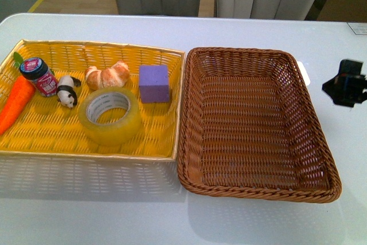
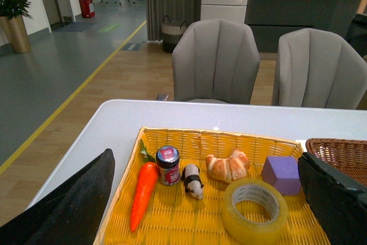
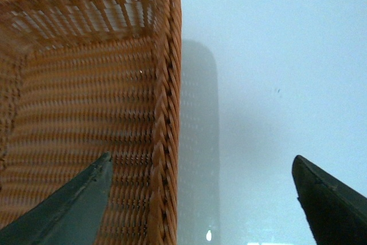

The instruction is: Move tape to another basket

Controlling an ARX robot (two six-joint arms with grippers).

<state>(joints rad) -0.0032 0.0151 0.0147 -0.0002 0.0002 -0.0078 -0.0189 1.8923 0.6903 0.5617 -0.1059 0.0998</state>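
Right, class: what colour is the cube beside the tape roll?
Purple. The cube shows best in the front view.

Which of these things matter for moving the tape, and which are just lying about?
For the job:
tape, lying in the yellow basket
brown basket, where it goes

Just lying about, all in the yellow basket:
carrot
small jar
panda figure
croissant
purple cube
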